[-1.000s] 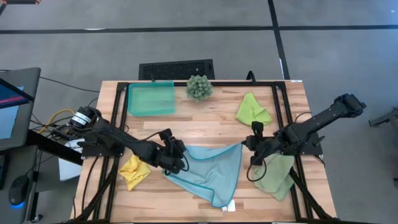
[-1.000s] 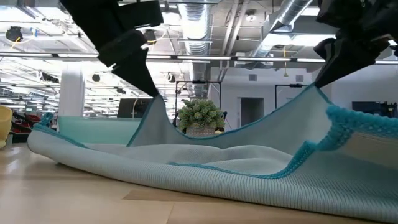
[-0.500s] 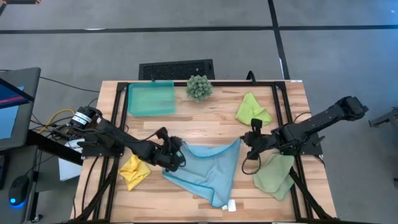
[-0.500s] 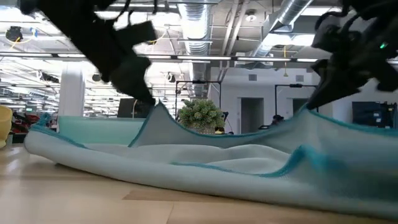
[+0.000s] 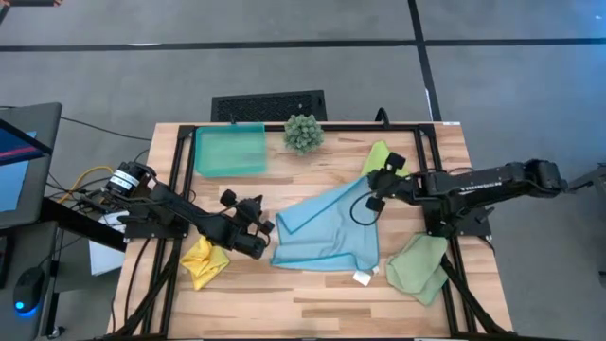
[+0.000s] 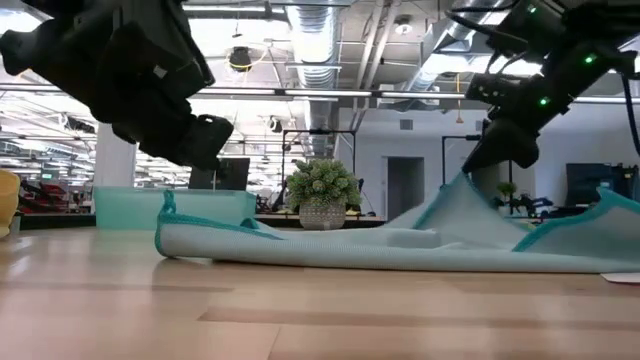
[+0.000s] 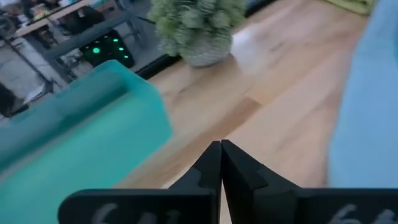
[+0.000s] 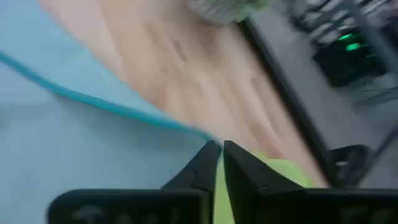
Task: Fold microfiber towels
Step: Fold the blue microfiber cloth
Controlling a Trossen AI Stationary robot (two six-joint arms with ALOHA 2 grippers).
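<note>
The light blue towel lies spread on the table's middle, and one corner rises to my right gripper, which is shut on it. My left gripper hovers shut just left of the towel's left edge with nothing between its fingers. The yellow towel lies bunched at the near left. The lime green towel lies at the far right, partly under my right arm. The sage green towel lies at the near right. My right gripper holds the light blue towel by a corner at its teal edge, between the tips of its two nearly closed fingers, slanting down from the table's right. That corner stands up in a peak. The rest of the towel lies on the table.
A teal plastic tray stands at the far left, and a spiky green plant beside it at the far middle. A black frame borders the table. Bare wood shows along the near edge.
My right gripper has swung toward the far edge with its corner of the blue towel, and the whole towel has slid toward the right and far side. The towel's left corner has dropped flat from my left gripper, which has sunk and drawn back a little toward the left.
</note>
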